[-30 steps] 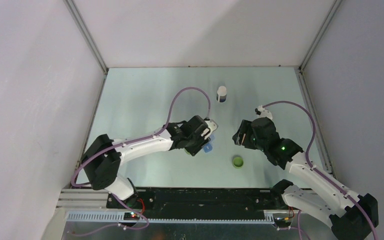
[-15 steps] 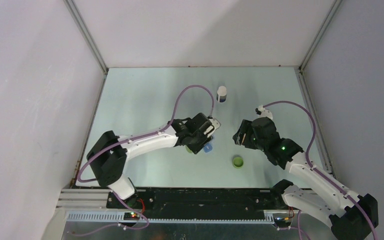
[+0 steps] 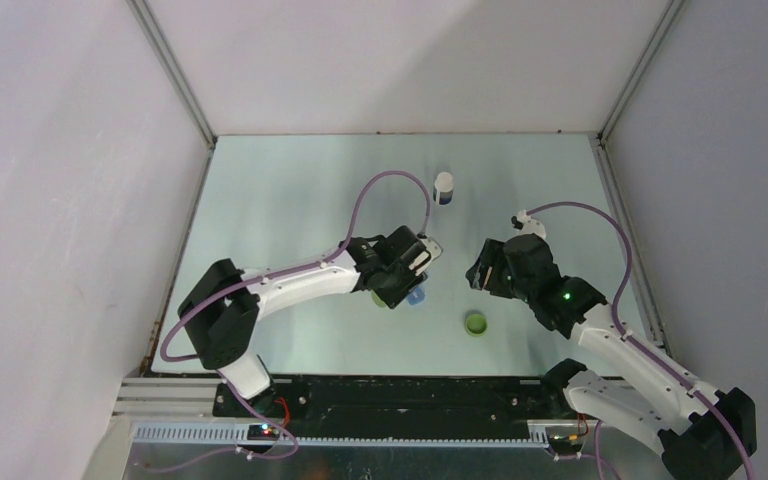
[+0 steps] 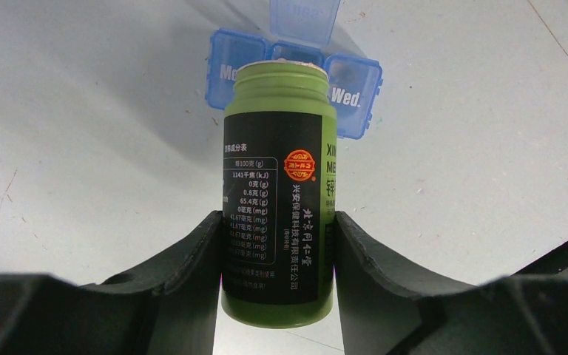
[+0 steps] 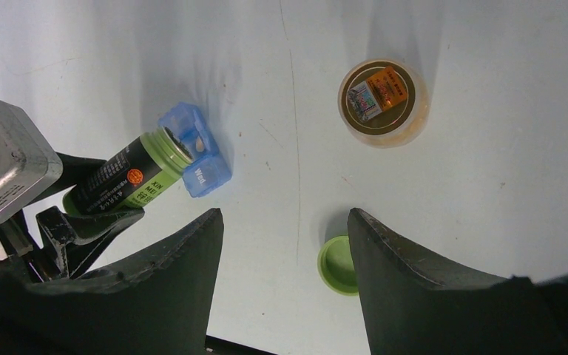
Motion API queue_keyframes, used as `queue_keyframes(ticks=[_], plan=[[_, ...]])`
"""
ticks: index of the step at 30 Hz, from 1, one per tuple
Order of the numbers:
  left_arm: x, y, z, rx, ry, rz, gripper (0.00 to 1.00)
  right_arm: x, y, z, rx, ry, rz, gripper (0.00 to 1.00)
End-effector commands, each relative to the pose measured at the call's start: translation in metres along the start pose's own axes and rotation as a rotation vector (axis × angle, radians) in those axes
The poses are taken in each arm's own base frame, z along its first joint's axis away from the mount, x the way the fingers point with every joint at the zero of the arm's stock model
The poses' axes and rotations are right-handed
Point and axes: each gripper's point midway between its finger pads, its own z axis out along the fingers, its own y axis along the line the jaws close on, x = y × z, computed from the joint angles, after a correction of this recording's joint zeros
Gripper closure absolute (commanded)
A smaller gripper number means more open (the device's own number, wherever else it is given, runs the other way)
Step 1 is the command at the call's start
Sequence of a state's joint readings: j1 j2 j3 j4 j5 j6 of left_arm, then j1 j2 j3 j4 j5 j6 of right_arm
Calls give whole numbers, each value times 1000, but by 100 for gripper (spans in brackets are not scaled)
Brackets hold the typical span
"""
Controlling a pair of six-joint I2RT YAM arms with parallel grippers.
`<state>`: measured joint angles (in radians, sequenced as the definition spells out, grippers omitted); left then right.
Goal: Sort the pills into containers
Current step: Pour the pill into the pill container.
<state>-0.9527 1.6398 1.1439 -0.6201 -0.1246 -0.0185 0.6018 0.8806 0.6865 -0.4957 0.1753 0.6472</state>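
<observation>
My left gripper [image 4: 275,244] is shut on a green pill bottle [image 4: 277,192] with a black label, uncapped and tipped with its mouth over a blue weekly pill box [image 4: 344,92] whose middle lid stands open. The bottle [image 5: 126,181] and the pill box [image 5: 196,151] also show in the right wrist view. In the top view the left gripper [image 3: 400,278] covers the bottle, and the pill box [image 3: 417,297] peeks out beside it. My right gripper [image 3: 482,272] is open and empty, hovering above the bottle's green cap [image 3: 476,323], which lies upside down on the table [image 5: 336,265].
A white-capped bottle [image 3: 443,187] stands at the back of the table. In the right wrist view a clear jar with an orange label [image 5: 383,100] shows from above. Grey walls close in both sides and the back.
The left arm has shifted slightly toward the pill box with the bottle in its grip. The right arm has not moved.
</observation>
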Motion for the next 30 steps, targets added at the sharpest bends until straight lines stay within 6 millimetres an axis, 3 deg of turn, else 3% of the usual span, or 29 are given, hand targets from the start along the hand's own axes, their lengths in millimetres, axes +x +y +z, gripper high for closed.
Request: queue_keyframes(ticks=[1, 17, 23, 24, 25, 26, 27, 30], plan=[[-23, 2, -20, -2, -95, -11, 100, -8, 4, 0, -19, -31, 8, 33], [-37, 9, -56, 4, -306, -63, 100, -8, 8, 0, -41, -28, -3, 32], [-58, 12, -90, 18, -557, -110, 100, -8, 12, 2, -62, -24, -26, 31], [-53, 13, -88, 18, -568, -114, 100, -9, 14, 2, -69, -24, -26, 31], [-64, 15, -104, 20, -650, -125, 100, -8, 14, 4, -71, -19, -27, 31], [-59, 15, -101, 22, -662, -125, 100, -8, 17, 4, -83, -17, -28, 31], [-68, 17, -117, 25, -741, -128, 100, -7, 18, 5, -86, -13, -31, 31], [-68, 19, -132, 22, -844, -117, 100, -6, 23, 7, -109, 0, -35, 31]])
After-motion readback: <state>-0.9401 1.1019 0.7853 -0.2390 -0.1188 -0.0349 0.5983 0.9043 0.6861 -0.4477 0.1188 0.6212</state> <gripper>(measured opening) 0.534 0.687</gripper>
